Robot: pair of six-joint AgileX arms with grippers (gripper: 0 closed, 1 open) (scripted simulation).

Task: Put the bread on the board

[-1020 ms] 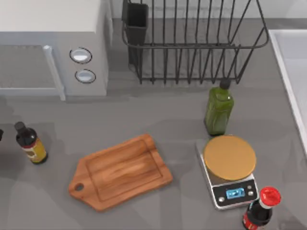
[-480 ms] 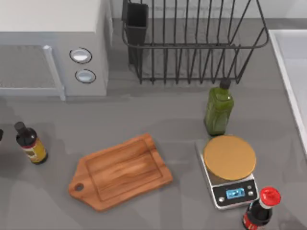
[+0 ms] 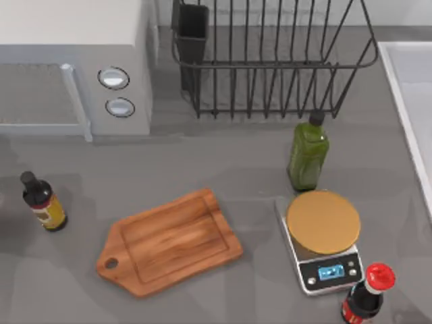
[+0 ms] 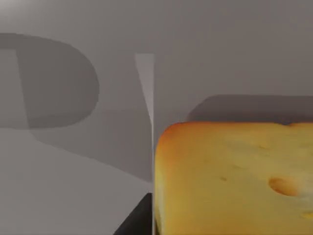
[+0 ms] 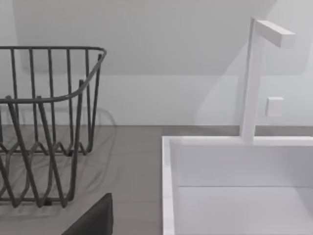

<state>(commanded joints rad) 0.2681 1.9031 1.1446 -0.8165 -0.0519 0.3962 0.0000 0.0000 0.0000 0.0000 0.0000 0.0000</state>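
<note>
Grey countertop (image 3: 202,169), white microwave (image 3: 74,61) far left, white sink (image 5: 234,186) against a pale wall (image 5: 171,49).

Even, soft, bright light; no glare. Faint shadows on the table (image 3: 202,169) (darker blotch beside the bread (image 4: 234,181)). Edges undistorted.

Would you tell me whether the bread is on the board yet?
Not yet. From above, the board lies bare on the table. The bread sits close before the left wrist camera, over grey surface.
</note>
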